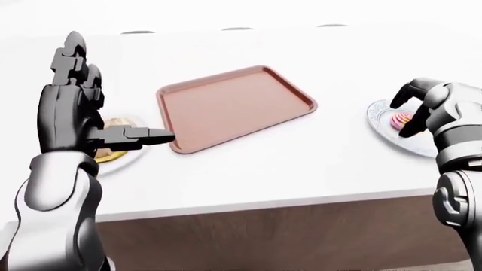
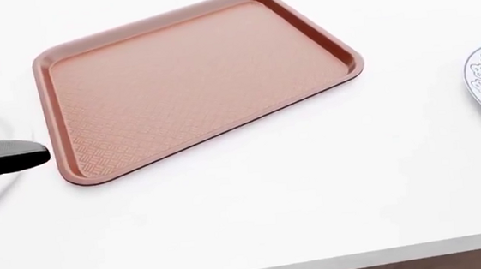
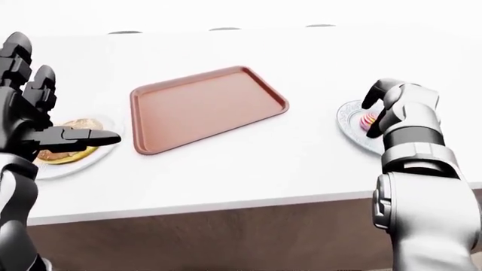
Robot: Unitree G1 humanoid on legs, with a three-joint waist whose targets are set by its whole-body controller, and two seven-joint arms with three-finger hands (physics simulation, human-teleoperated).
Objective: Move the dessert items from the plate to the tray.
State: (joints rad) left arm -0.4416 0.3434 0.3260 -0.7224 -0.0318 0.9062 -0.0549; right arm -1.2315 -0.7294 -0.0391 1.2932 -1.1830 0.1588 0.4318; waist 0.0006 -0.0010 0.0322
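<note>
A reddish-brown tray [image 1: 233, 107] lies empty in the middle of the white counter. A patterned white plate [image 3: 351, 129] at the right holds a pink swirled dessert [image 3: 369, 119]. My right hand [image 1: 403, 117] hovers over that dessert with its fingers curved around it but not closed. A second white plate [image 3: 72, 161] at the left holds a tan and yellow pastry [image 3: 72, 152]. My left hand [image 1: 105, 96] is raised above that plate, open, with fingers pointing up and the thumb [image 2: 14, 154] pointing toward the tray.
The counter's near edge [image 1: 264, 204] runs across the bottom of the eye views, with a brown panel [image 1: 264, 237] below it. Several dark ovals [image 1: 237, 28] sit along the counter's top edge.
</note>
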